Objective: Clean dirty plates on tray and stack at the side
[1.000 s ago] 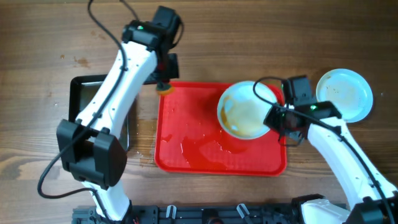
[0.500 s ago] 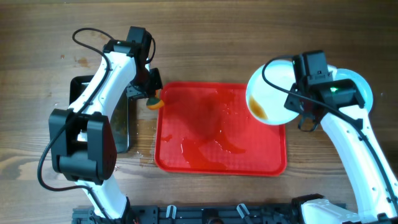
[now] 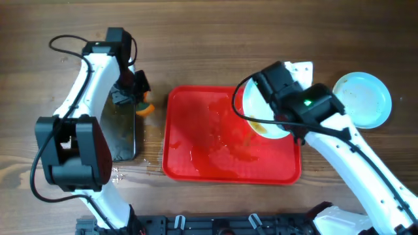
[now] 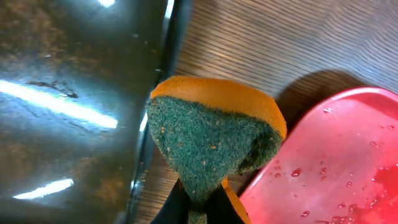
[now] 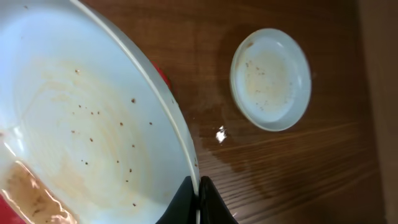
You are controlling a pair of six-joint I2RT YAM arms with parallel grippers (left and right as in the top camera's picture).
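Note:
The red tray (image 3: 209, 156) lies wet in the middle of the table. My right gripper (image 5: 198, 200) is shut on the rim of a pale mint-blue plate (image 5: 81, 124), held tilted over the tray's right end (image 3: 256, 108). That plate carries brown specks and a brownish smear at its low edge. A second plate (image 3: 362, 98) lies flat on the wood at the far right, also speckled (image 5: 272, 79). My left gripper (image 4: 200, 205) is shut on an orange and green sponge (image 4: 211, 137), which hangs over the gap (image 3: 145, 108) between the tray and the black pan.
A black metal pan (image 3: 117, 130) sits left of the tray, its rim (image 4: 165, 93) just under the sponge. Water drops and a puddle lie on the tray (image 4: 336, 162). A wet patch (image 5: 217, 137) shows on the wood near the second plate.
My left arm has carried the sponge left, off the tray's top-left corner to the gap beside the pan. My right arm has lifted the plate, swung it right, then back over the tray's right end.

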